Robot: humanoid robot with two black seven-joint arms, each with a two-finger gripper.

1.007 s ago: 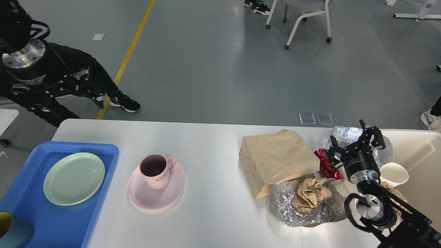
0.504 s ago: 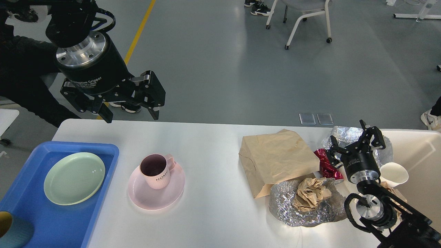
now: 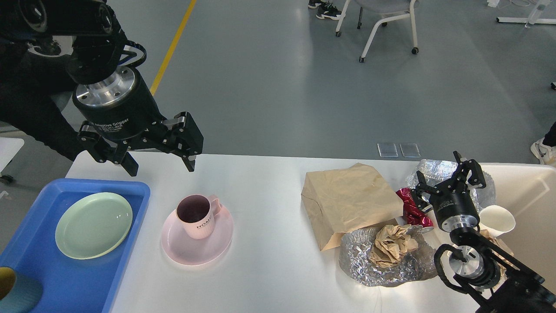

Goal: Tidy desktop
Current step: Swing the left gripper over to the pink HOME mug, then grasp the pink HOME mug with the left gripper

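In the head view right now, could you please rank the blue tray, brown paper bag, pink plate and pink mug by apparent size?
1. Blue tray, though cut off by the frame edge.
2. Brown paper bag.
3. Pink plate.
4. Pink mug, standing on that plate.

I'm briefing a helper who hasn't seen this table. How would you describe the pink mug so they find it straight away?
On the white desktop, look left of centre, just right of the blue tray. There a pink saucer carries the pink mug, upright, dark inside, handle at the far right, lettering on its smooth side. It is the only cup standing on a plate; the green plate in the tray is bare.
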